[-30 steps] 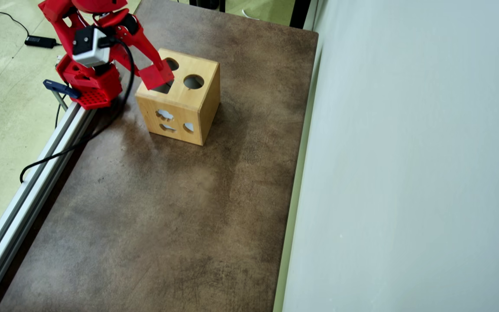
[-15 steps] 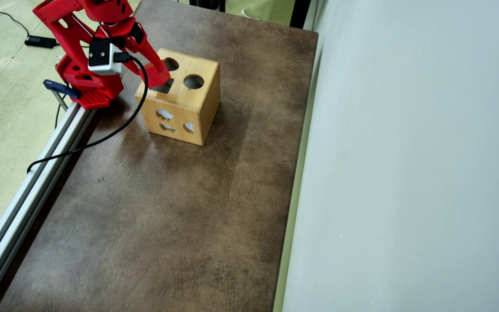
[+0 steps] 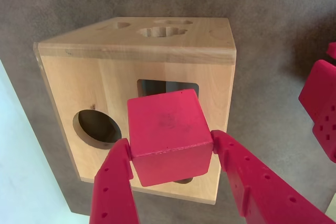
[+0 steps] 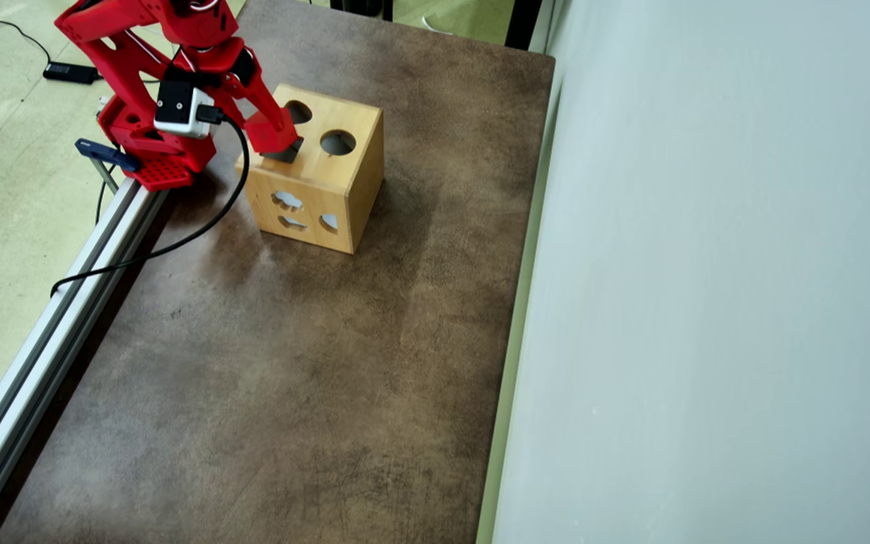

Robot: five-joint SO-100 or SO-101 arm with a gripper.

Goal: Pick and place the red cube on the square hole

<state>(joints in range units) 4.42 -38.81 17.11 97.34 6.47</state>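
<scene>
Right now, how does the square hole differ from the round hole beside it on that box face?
In the wrist view the square hole has straight edges and corners; the round hole is a circle. The square hole is mostly hidden behind the red cube held in the gripper; the round hole is in full view, off to the left. Both are dark cutouts in the same face of the wooden box.
</scene>
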